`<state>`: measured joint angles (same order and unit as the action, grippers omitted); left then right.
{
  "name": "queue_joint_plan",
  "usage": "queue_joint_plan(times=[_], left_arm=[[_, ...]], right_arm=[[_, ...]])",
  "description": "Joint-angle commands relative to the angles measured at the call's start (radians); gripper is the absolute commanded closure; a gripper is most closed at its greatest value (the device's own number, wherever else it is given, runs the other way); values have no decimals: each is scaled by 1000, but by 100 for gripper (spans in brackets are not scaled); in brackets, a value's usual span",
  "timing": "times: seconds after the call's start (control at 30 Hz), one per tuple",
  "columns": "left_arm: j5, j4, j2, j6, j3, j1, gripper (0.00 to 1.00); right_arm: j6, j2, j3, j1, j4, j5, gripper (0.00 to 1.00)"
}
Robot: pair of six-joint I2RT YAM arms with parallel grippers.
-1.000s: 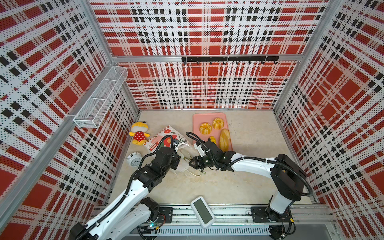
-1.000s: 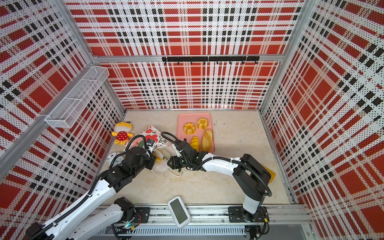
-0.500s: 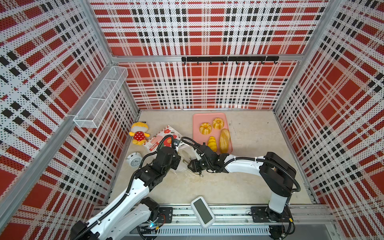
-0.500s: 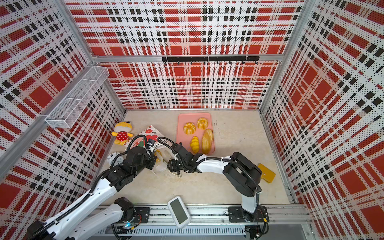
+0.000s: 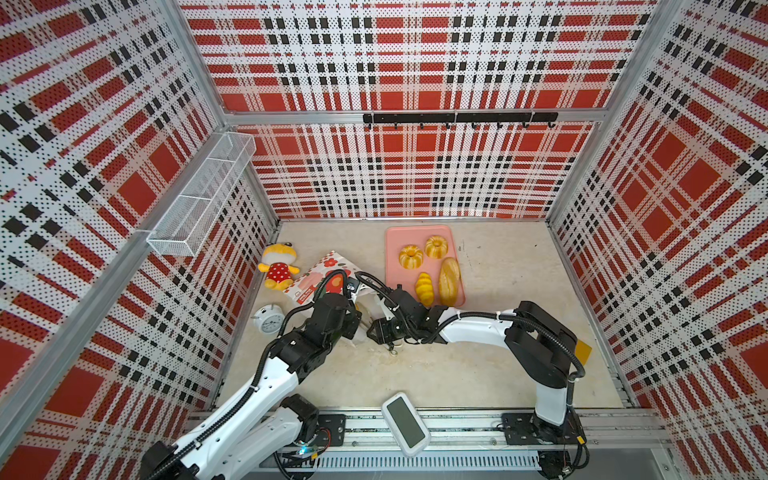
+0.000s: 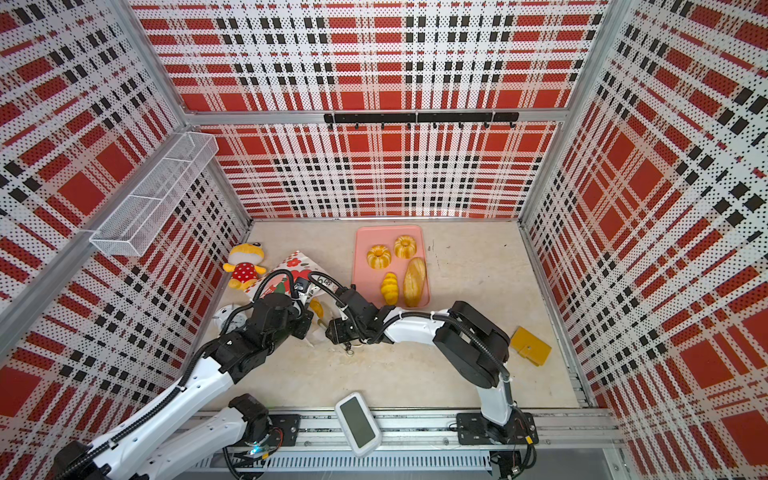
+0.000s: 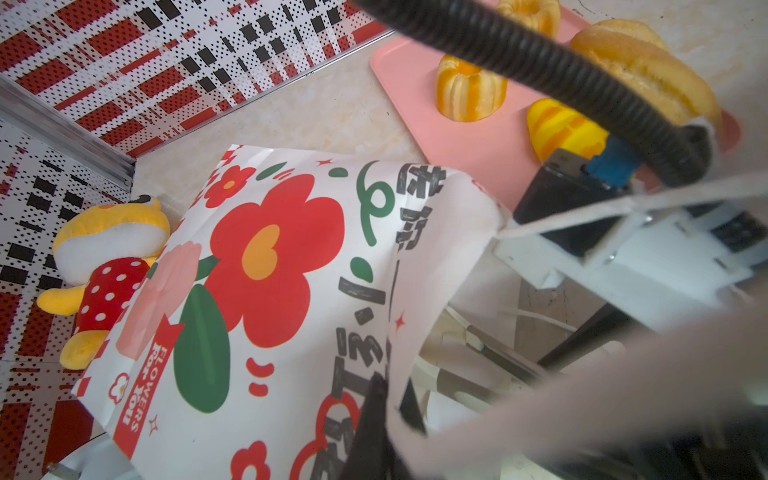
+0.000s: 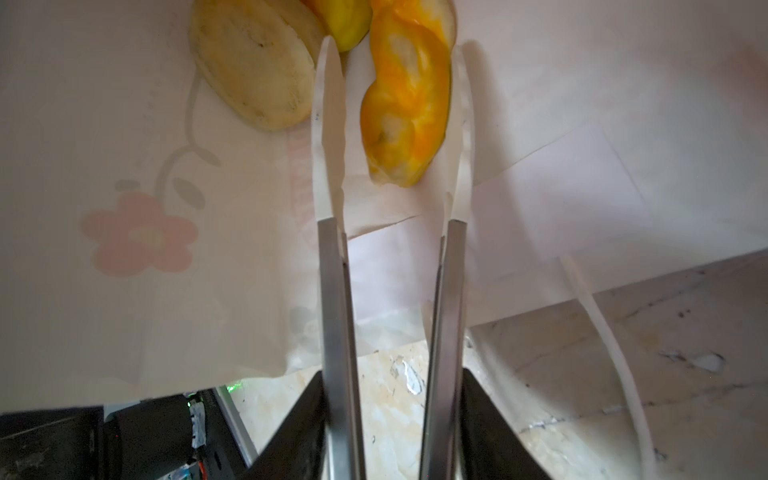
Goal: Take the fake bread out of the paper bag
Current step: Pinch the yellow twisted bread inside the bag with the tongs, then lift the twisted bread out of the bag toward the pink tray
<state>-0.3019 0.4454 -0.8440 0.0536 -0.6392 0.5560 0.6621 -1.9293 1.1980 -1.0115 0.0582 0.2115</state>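
Note:
The paper bag (image 5: 328,270) (image 6: 291,269) lies on its side, its flower print (image 7: 266,266) facing up. My left gripper (image 7: 390,386) (image 5: 358,318) is shut on the rim of the bag's mouth and holds it up. My right gripper (image 8: 395,50) (image 6: 329,326) reaches into the mouth, open, with its fingers on either side of a twisted stick of fake bread (image 8: 409,104). A gap shows on one side of the stick. A flat round bun (image 8: 253,70) and another yellow piece (image 8: 345,20) lie deeper inside. Two ring cakes (image 5: 410,256), a croissant (image 5: 424,287) and a long loaf (image 5: 450,275) sit on the pink tray (image 5: 392,245).
A yellow plush toy (image 5: 276,266) lies by the left wall beside the bag, and a white alarm clock (image 5: 269,319) stands nearer the front. A white device (image 5: 405,419) rests on the front rail. A yellow block (image 6: 530,345) lies at the right. A wire basket (image 5: 203,195) hangs on the left wall.
My right gripper has moved left into the bag's mouth and its fingers have widened a little around the twisted stick. The left gripper keeps its hold on the bag.

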Motion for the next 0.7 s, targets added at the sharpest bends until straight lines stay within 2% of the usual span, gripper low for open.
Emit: queue_joint_plan(times=[0.0,0.1,0.17,0.33,0.43,0.67], left_arm=[[-6,14,12,-10,6,4,100],[-7,13,16,-9,7,4,100],[-8,15,15,-9,7,5,100],[-8,16,18,-9,7,7,100],[-11,16,20,-9,7,8,100],[0,5,19,-40,-3,9,100]], right_arm=[[3,-8,23,-6,-23,14,63],[2,30,8,-6,-6,6,81],[-2,68,-6,-6,13,4,89],[2,180,-63,-6,59,0,93],[15,240,-104,-6,78,-7,100],[46,318,-155,-6,123,-3,100]])
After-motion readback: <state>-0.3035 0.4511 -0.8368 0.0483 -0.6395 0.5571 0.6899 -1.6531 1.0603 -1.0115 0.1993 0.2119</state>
